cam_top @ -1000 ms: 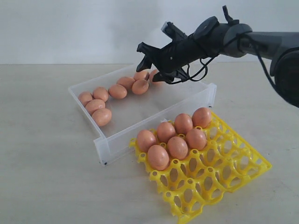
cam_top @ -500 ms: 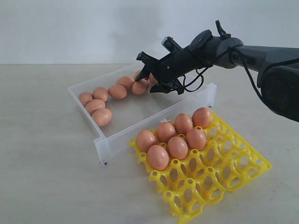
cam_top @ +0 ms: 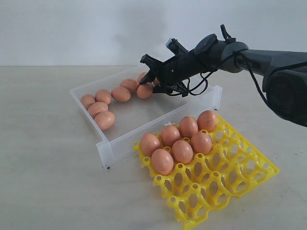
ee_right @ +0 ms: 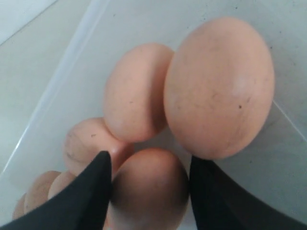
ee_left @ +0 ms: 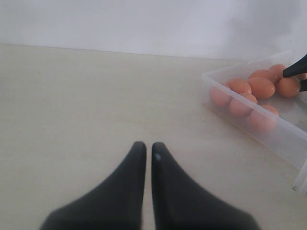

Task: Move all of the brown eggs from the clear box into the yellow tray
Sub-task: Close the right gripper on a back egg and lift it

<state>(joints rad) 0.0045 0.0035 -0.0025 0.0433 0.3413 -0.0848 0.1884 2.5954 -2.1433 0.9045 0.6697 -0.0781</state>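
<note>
My right gripper (cam_top: 156, 82) reaches into the far corner of the clear box (cam_top: 144, 128). In the right wrist view the right gripper (ee_right: 148, 158) has a finger against each side of one brown egg (ee_right: 151, 191), which rests on the box floor among others (ee_right: 218, 86). Several more brown eggs (cam_top: 104, 120) line the box's left and far walls. Several eggs (cam_top: 182, 151) sit in cups at the near-box end of the yellow tray (cam_top: 230, 179). My left gripper (ee_left: 148, 143) is shut and empty above bare table, left of the box (ee_left: 268, 127).
The box and tray stand on a pale tabletop (cam_top: 48, 182) with a white wall behind. The tray's corner touches the box's front wall. The right arm (cam_top: 268, 52) stretches in from the right above the box's far corner.
The right gripper came down into the far corner of the box and its jaws narrowed around one egg. The eggs in the tray and the left gripper's side show no movement.
</note>
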